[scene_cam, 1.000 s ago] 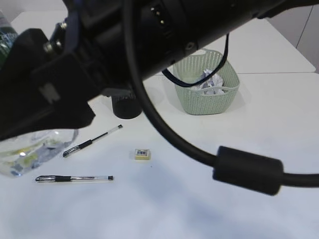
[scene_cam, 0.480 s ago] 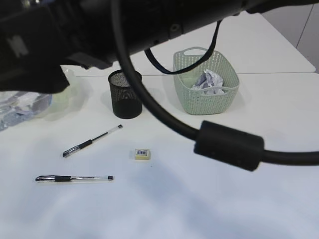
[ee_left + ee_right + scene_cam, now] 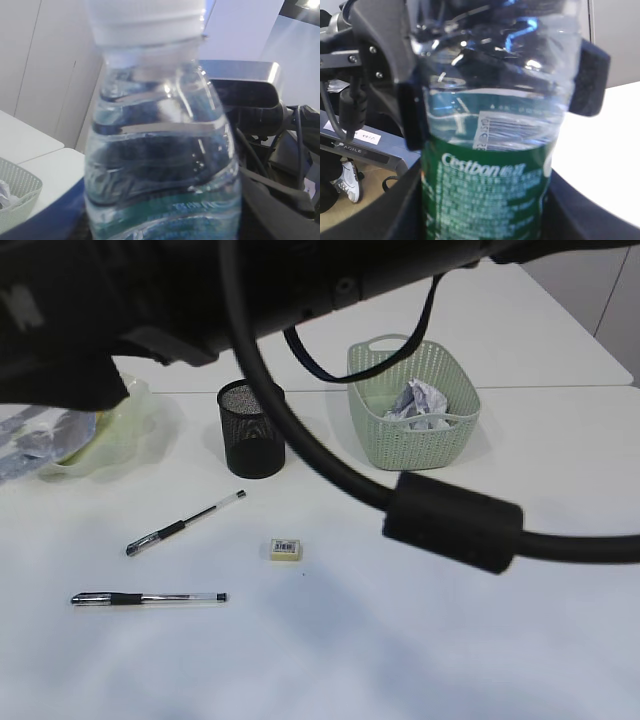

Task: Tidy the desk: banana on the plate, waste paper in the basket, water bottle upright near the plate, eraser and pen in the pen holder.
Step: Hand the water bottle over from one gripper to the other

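Filling most of the frame: a clear water bottle [image 3: 160,150], upright, white cap [image 3: 145,20] at top, green band of label at the bottom edge. Behind it on the right, dark robot parts and cables [image 3: 280,150]. At lower left, a corner of a pale woven basket [image 3: 17,192] on a white table [image 3: 50,170].

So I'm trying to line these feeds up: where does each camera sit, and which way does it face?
Exterior view: raised at the table's front, looking down at a slant over the black mesh pen holder and green woven basket; a black arm and cable block the top.
Left wrist view: on the left arm, facing the clear plastic water bottle from close up; blurred dark fingers visible at the bottom.
Right wrist view: on the right arm, facing the bottle's green label; black pads flank it.
Shared: both wrist views show the bottle; left wrist and exterior show the basket.
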### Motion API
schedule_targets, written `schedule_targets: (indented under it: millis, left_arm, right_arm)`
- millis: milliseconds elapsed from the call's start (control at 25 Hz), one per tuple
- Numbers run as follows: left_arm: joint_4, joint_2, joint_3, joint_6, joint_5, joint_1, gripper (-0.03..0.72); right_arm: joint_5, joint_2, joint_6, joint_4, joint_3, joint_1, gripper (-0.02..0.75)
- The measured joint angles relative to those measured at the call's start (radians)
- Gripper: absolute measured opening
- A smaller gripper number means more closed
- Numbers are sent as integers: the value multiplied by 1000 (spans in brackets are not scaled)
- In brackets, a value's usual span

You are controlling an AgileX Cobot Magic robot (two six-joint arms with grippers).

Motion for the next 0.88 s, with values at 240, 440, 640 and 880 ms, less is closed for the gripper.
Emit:
schedule_targets:
  millis: [240,440,640,880]
  left_arm:
    - [0,0,0,0,0,0,400]
    - [0,0,0,0,-2,0,397]
    - [2,0,0,0,-6,0,394]
    - [6,0,0,0,-6,0,382]
  right_arm:
    - [-1,0,-2,0,0,0,396]
    - [-1,0,-2,0,0,0,396]
    - [-1,0,2,-13,0,0,402]
    - [0,0,4,-17,0,0,457]
